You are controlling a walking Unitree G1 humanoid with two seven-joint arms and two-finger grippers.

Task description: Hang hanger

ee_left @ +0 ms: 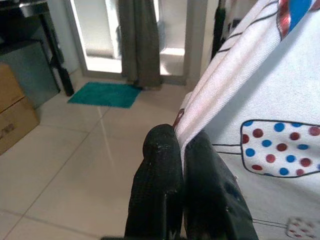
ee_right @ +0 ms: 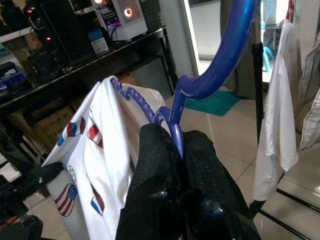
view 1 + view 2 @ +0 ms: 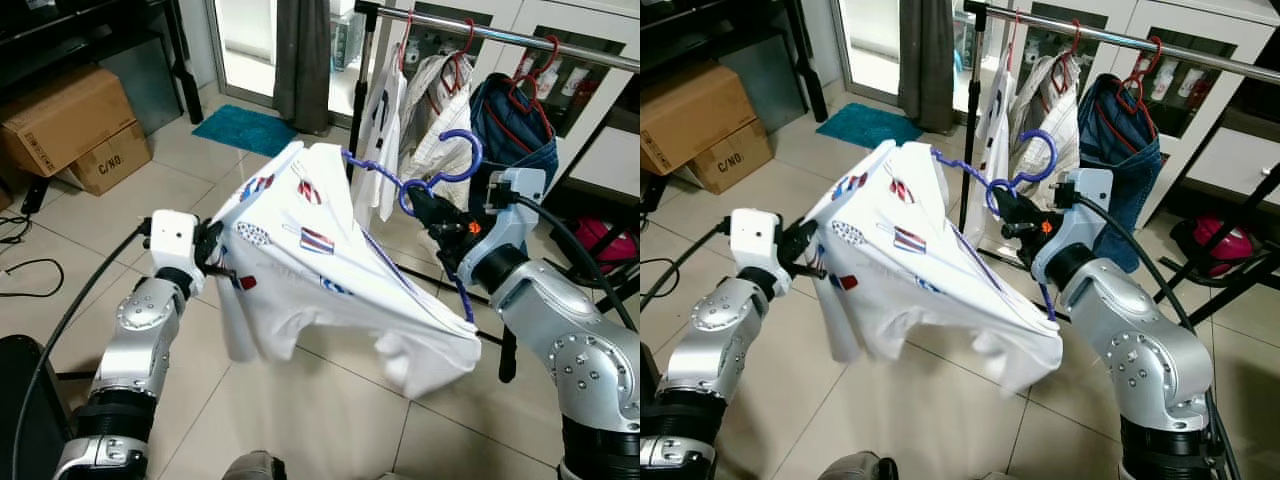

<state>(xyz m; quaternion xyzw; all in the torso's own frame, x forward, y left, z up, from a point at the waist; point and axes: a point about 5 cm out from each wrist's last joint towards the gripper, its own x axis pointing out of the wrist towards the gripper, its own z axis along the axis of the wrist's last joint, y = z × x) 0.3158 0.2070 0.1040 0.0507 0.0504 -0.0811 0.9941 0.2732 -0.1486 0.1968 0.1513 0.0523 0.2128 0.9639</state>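
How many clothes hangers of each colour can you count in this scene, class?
Blue hanger: 1, gripped by the right end effector, carrying the white shirt that the left end effector pinches.
Red hangers: 3, hooked on the rail at and.
Total: 4 hangers.

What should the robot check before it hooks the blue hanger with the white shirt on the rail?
1. Right hand shut on the blue hanger at its neck: ok.
2. Left hand pinching the white shirt edge: ok.
3. Hook pointing up toward the rail: ok, though below it, not yet on.
4. Free spot on the rail between the red hangers: cannot tell.
5. Shirt sitting evenly on the hanger: not ok, it is bunched and slanted.
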